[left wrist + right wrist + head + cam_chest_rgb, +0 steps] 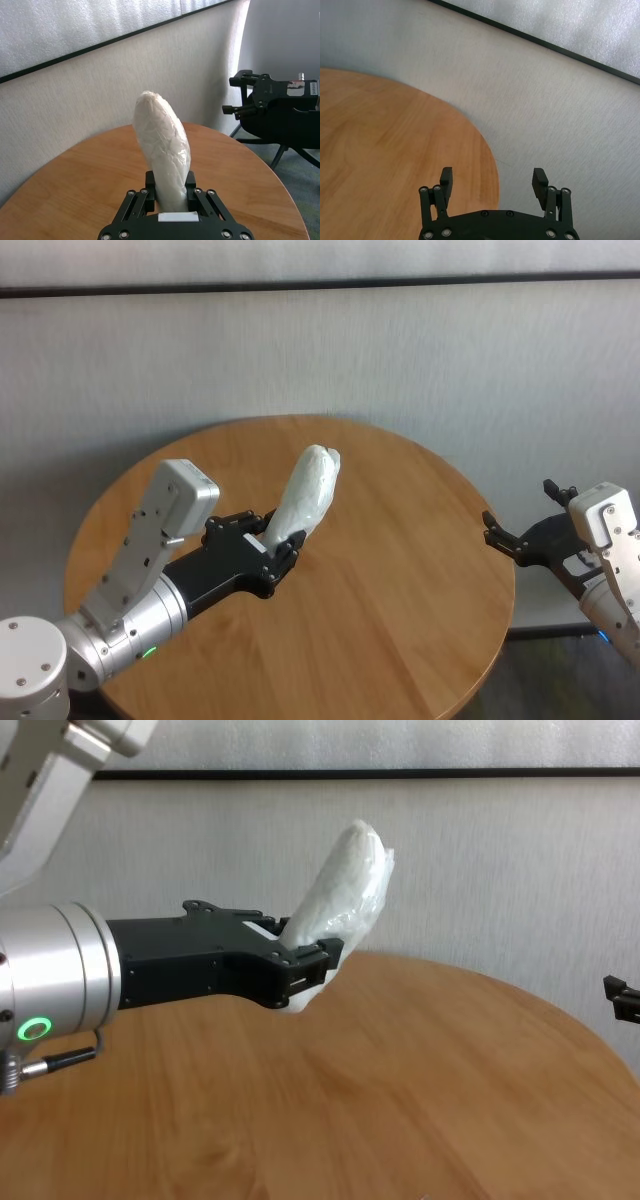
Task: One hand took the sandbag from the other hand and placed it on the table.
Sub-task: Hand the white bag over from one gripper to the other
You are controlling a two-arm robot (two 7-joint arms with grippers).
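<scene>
Clamped in my left gripper, jaws clenched on its lower end, the sandbag stands tilted above the table. It looks firm and holds its long shape. My right gripper, jaws released, should pinch its free upper middle.

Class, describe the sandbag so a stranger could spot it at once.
Start at the round wooden table. Above its left half, the left gripper is shut on the lower end of the sandbag. It is the only white, wrinkled pouch, standing tilted upward.
</scene>
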